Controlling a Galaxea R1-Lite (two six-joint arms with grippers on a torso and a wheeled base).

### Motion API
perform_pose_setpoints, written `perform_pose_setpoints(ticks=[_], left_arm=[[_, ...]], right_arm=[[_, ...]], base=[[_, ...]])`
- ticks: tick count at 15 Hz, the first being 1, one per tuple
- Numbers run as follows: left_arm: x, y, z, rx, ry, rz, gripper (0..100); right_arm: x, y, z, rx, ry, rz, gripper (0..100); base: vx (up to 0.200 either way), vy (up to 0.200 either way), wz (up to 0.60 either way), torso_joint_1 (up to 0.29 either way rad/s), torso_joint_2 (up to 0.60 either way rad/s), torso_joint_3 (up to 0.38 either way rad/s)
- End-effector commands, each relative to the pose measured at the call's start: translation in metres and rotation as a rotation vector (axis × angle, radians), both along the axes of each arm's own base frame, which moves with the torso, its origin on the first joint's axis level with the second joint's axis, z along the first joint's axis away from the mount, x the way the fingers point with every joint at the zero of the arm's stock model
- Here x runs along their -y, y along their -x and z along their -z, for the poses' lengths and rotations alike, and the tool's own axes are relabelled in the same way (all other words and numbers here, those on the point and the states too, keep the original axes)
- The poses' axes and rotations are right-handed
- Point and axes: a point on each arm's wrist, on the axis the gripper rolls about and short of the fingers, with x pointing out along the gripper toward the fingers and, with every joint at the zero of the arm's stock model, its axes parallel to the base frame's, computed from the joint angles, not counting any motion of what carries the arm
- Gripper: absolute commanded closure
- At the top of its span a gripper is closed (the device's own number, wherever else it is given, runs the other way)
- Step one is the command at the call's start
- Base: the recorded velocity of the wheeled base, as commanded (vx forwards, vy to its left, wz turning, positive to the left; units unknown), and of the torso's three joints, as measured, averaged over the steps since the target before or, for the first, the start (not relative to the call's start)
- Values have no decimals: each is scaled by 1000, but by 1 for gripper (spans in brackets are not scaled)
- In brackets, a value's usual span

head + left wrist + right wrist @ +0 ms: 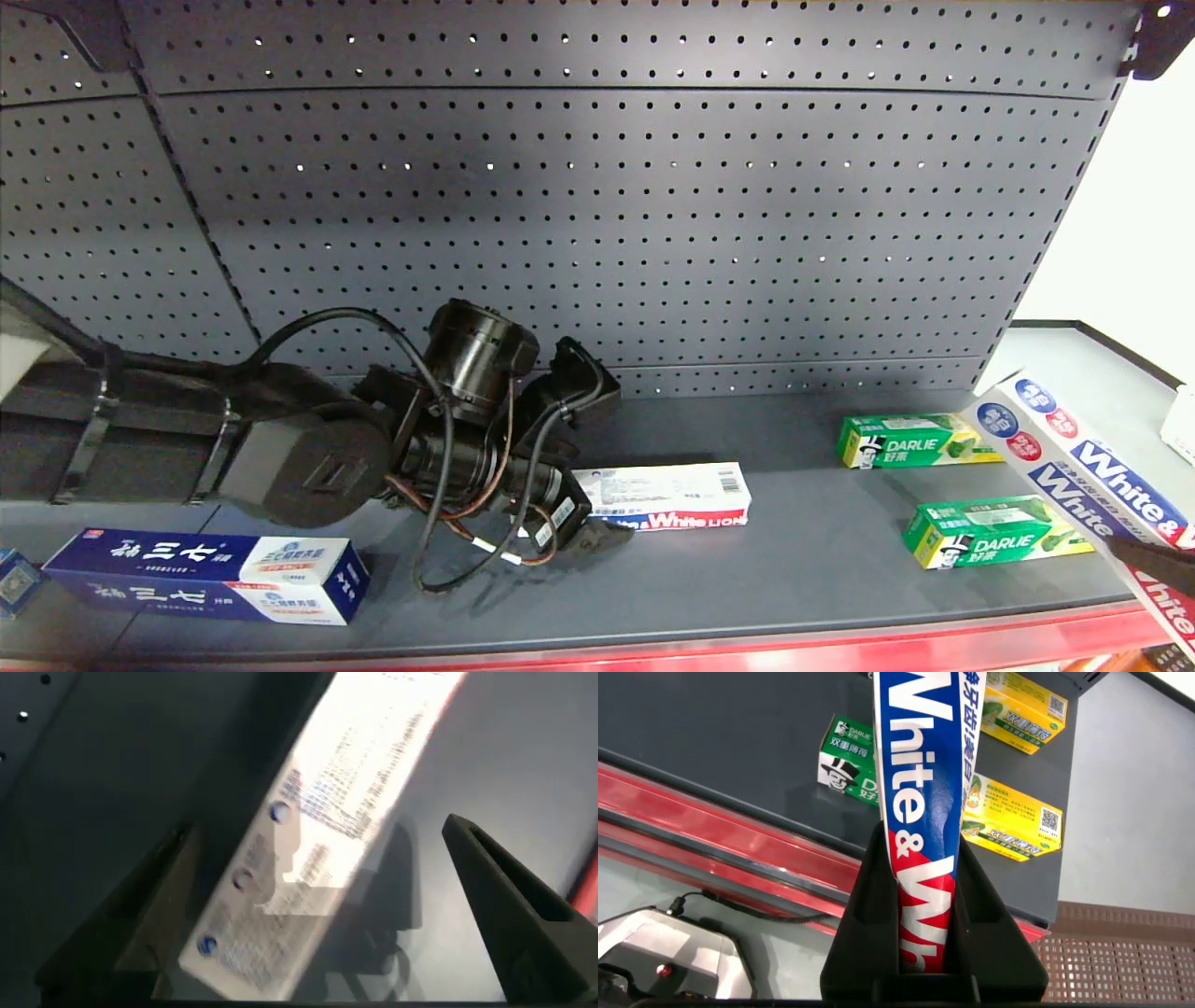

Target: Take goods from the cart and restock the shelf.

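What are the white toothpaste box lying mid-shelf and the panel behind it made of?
White toothpaste box: likely printed cardboard, slightly glossy, sharp folded edges. Back panel: probably painted sheet metal, matte grey, punched with regular holes.

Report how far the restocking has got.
Done: two green boxes, a blue box and a white box lie on the shelf, the white one within the open left gripper. In hand: the right gripper clamps a second white box. Left: setting that box on the shelf.

Dark grey pegboard panel behind; a bright white wall, perhaps, at the right.
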Motion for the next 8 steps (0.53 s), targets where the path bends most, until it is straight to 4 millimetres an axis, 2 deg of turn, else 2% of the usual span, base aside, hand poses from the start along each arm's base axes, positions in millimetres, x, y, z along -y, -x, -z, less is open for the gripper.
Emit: perform_pose_setpoints(ticks=[1, 8], left_arm=[[2, -11, 12, -23, -15, -14, 0], [3, -26, 2, 14, 12, -42, 0]], right_arm=[[0, -1, 0, -4, 1, 0, 100], [0, -1, 1, -7, 1, 0, 100]], base=[[0, 0, 0, 0, 0, 0], [0, 0, 0, 0, 0, 0]])
